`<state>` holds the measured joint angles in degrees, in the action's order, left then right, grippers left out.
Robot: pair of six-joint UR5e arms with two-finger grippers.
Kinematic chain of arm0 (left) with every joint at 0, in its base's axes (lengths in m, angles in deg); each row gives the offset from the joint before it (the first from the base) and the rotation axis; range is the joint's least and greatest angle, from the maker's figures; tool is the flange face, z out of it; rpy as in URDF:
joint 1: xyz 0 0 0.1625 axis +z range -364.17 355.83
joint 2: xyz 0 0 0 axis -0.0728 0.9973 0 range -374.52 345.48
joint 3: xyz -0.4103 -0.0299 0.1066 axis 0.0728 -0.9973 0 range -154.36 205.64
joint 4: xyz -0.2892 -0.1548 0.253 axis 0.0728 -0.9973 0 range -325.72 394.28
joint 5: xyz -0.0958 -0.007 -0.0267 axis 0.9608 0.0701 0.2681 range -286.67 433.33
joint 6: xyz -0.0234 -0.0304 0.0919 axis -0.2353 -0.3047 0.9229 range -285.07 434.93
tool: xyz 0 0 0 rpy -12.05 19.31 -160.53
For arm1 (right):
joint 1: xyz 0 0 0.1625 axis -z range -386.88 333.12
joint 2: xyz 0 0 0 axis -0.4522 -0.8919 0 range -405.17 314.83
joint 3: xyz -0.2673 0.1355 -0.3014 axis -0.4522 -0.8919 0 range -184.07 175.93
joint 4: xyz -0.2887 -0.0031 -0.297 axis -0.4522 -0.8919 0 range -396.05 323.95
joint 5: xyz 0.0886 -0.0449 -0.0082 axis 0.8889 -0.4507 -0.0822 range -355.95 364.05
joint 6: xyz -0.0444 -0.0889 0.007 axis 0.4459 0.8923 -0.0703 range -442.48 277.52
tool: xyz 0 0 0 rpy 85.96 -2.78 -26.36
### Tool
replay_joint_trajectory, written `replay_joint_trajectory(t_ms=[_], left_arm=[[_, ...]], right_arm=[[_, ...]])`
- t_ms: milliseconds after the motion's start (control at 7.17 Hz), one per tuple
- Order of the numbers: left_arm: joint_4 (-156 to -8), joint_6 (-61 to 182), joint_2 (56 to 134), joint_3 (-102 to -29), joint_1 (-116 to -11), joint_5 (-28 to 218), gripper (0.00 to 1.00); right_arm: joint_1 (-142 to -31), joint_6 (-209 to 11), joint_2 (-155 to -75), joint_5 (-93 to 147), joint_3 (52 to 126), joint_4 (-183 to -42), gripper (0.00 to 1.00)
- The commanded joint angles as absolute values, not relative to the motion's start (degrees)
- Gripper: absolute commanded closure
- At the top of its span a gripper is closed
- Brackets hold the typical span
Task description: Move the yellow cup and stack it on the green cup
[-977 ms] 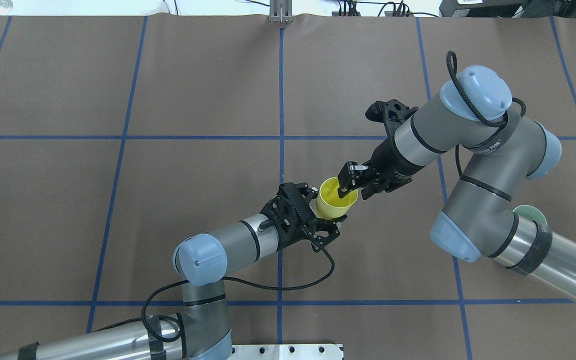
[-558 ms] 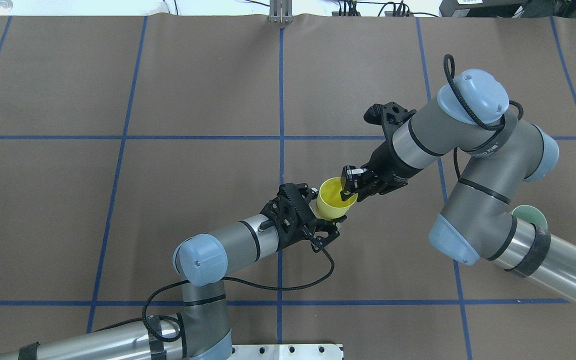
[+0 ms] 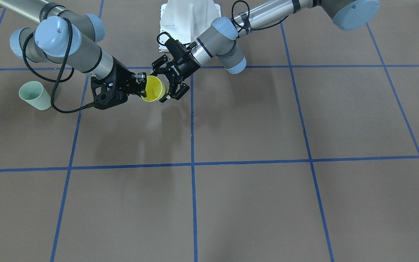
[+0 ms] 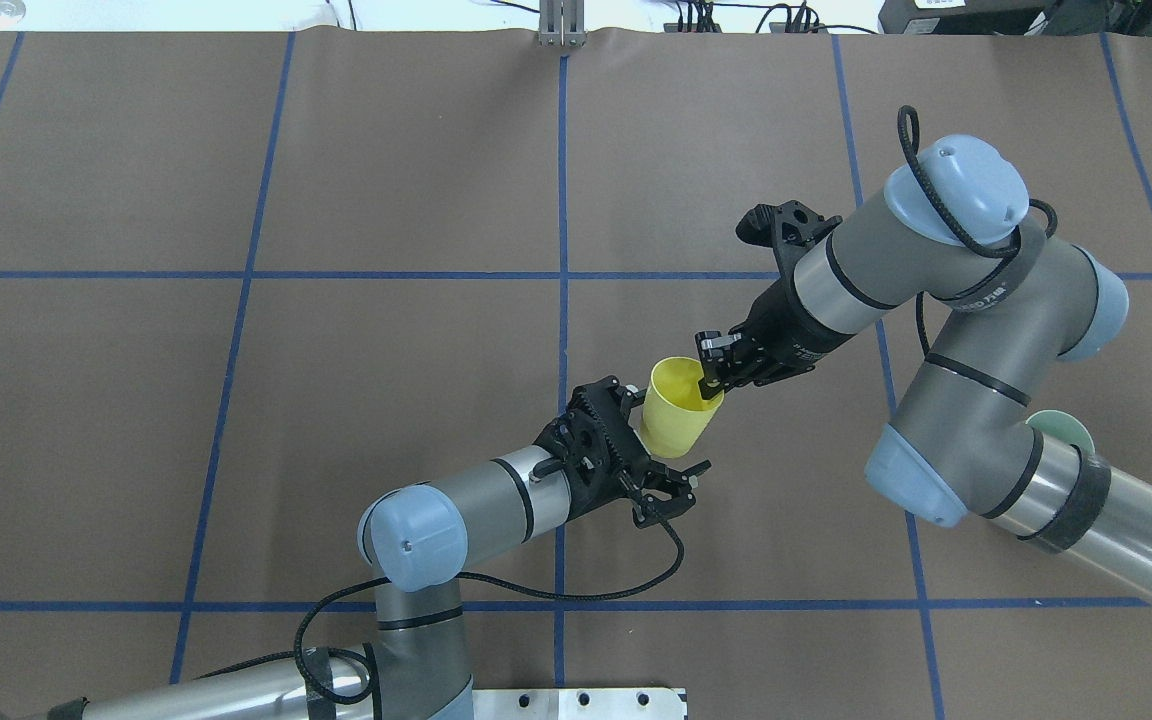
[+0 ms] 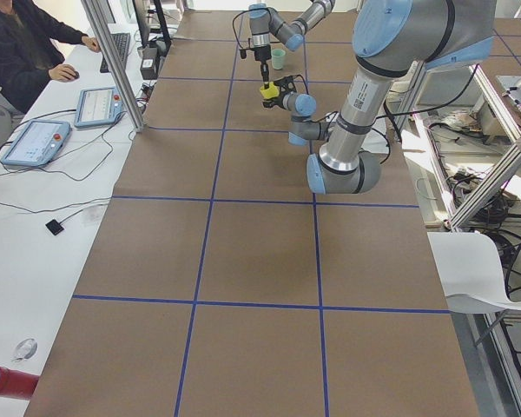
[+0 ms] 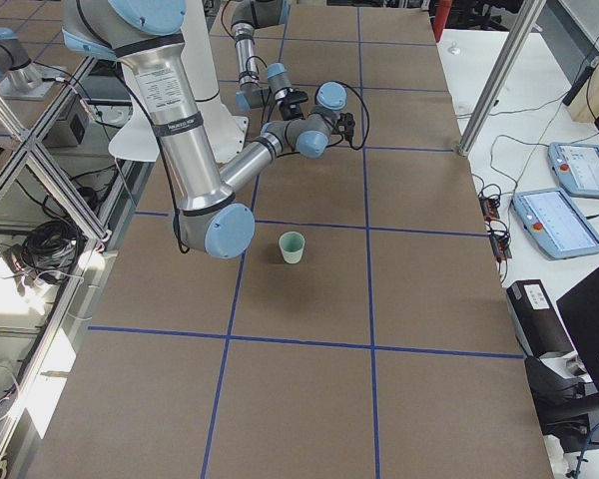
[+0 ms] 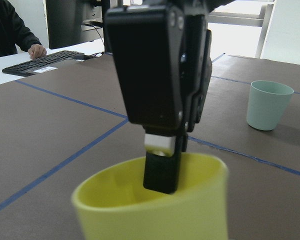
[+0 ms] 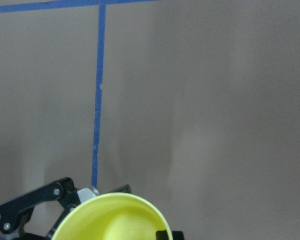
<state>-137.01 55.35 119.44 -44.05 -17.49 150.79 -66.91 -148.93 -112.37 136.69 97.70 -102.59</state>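
**Rim Grip for Handover**

Our right gripper (image 4: 708, 385) pinches the yellow cup (image 4: 674, 415) aloft by its rim, one finger inside, leaving the base free for nesting. Our left gripper (image 4: 658, 440) stands spread around it. The green cup (image 3: 35, 95) sits upright, well apart.

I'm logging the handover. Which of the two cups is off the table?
The yellow cup: it hangs in the air, its rim pinched by the right gripper. The green cup stands upright on the table, untouched.
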Motion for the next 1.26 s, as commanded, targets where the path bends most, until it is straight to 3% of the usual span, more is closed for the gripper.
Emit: replay_joint_trajectory(t_ms=[0,279,558,837,1116], left_arm=[[-137.19,55.33,119.34,-44.41,-17.53,150.77,0.0],[-137.37,54.98,119.07,-44.67,-17.71,150.68,0.0],[-137.11,54.55,119.07,-44.59,-18.5,143.88,0.01],[-135.36,53.76,118.98,-43.53,-18.85,130.0,0.01],[-125.39,39.86,118.72,-43.18,-22.78,132.29,0.02]], right_arm=[[-69.41,-148.93,-114.67,136.76,99.02,-102.59,1.0],[-73.36,-148.93,-117.92,134.85,100.69,-102.59,1.0],[-76.43,-148.93,-126.69,127.81,106.3,-102.59,1.0],[-84.14,-140.57,-138.87,128.23,111.74,-102.59,1.0],[-89.09,-129.46,-150.75,129.03,115.45,-102.41,1.0]])
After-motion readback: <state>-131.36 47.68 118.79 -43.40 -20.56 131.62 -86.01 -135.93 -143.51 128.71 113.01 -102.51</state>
